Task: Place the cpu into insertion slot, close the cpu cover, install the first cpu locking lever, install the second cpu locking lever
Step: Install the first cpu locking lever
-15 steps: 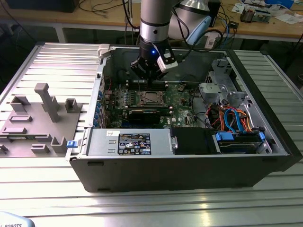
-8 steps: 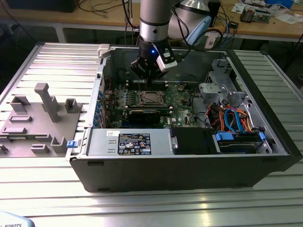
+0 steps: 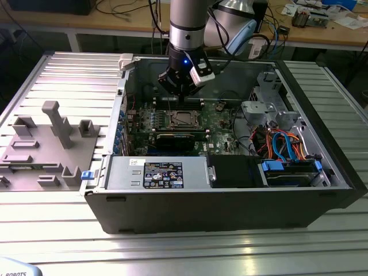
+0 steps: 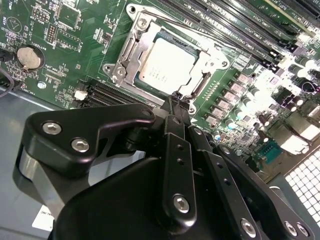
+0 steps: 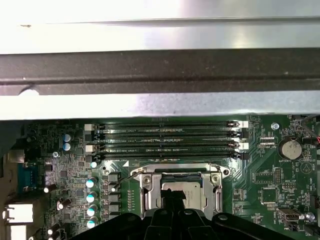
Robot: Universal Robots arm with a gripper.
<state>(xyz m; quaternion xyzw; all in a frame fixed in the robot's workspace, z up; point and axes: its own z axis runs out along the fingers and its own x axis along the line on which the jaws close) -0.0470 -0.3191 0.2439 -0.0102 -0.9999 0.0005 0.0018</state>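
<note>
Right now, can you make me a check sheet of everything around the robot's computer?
Surface: ribbed metal table holding an open computer case.
Job's things: cpu lies in the insertion slot; cpu cover is down around it.
Clutter: grey fixture blocks on the exterior view's left.
Pincer: fingertips together, just above the socket's edge, holding nothing.
Cables: orange and blue bundle inside the case.
Surroundings: wooden benches behind, with wires.
</note>
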